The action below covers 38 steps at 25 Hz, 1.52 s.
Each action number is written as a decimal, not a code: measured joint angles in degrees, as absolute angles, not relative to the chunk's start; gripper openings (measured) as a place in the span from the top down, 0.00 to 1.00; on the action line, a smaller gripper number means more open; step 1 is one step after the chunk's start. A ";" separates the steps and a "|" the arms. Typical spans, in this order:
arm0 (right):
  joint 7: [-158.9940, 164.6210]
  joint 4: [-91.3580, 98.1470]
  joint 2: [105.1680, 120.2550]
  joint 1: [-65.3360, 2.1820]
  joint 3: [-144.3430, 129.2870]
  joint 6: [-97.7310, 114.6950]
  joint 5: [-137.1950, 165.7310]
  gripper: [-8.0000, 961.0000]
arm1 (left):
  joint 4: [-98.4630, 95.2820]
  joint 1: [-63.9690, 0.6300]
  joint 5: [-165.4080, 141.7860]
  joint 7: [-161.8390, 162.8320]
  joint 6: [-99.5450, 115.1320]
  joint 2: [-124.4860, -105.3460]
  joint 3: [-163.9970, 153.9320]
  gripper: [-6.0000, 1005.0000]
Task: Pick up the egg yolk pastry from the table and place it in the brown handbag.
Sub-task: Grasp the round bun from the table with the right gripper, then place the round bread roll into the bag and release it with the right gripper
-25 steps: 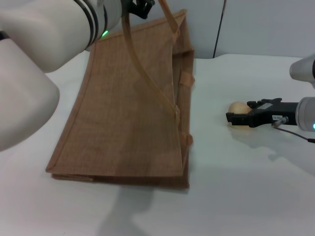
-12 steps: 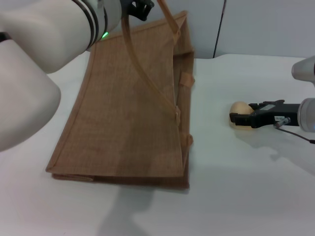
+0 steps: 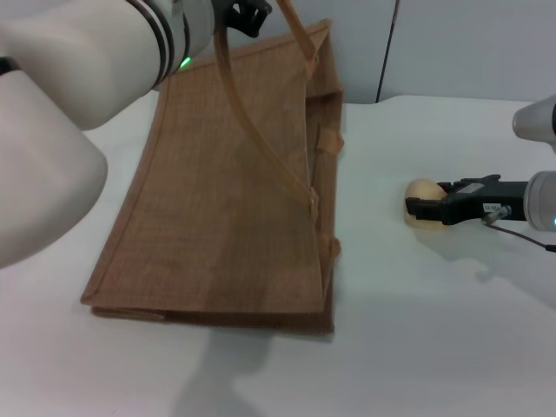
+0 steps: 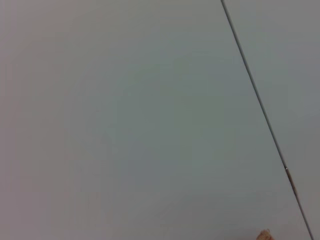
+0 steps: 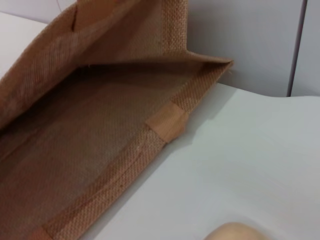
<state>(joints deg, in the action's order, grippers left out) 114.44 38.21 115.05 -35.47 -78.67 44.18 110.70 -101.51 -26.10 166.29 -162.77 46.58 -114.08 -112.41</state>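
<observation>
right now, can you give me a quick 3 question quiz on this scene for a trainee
1. True or false: the egg yolk pastry is already inside the brown handbag.
2. Which gripper is at the pastry? A) left gripper B) right gripper
3. Fill in: the left gripper holds up the bag's ____.

Key:
1. False; it sits on the table, right of the bag.
2. B; the right gripper is at the pastry, low over the table.
3. Handle; this props the bag's mouth open toward the pastry.
</observation>
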 joint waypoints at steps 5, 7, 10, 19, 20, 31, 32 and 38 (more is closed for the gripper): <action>114.43 38.28 115.05 -35.51 -78.66 44.24 110.72 0.37 | -101.51 -26.10 166.29 -162.77 46.58 -114.08 -112.41 0.89; 114.43 38.47 115.05 -35.51 -78.66 44.44 110.74 0.38 | -101.51 -26.10 166.28 -162.77 46.54 -114.08 -112.37 0.89; 114.43 38.80 115.01 -35.76 -78.67 44.93 110.76 0.38 | -101.51 -26.10 166.28 -162.77 46.51 -114.08 -112.31 0.89; 114.47 42.37 114.83 -36.56 -78.13 46.78 110.70 0.40 | -101.51 -26.31 166.22 -162.77 46.43 -114.08 -112.20 0.89; 114.53 43.08 114.80 -36.56 -77.95 47.08 110.70 0.41 | -101.51 -26.53 166.21 -162.77 46.42 -114.08 -112.17 0.89; 114.70 51.95 115.41 -36.07 -73.86 53.29 110.79 0.48 | -101.52 -28.25 166.19 -162.78 45.63 -114.24 -112.47 0.89; 114.68 52.94 115.55 -36.18 -74.10 53.47 110.77 0.48 | -101.51 -28.56 166.20 -162.78 45.53 -114.34 -112.49 0.89; 114.49 52.08 115.67 -39.20 -76.36 53.88 110.84 0.52 | -101.46 -31.65 166.20 -162.77 45.52 -115.12 -113.55 0.89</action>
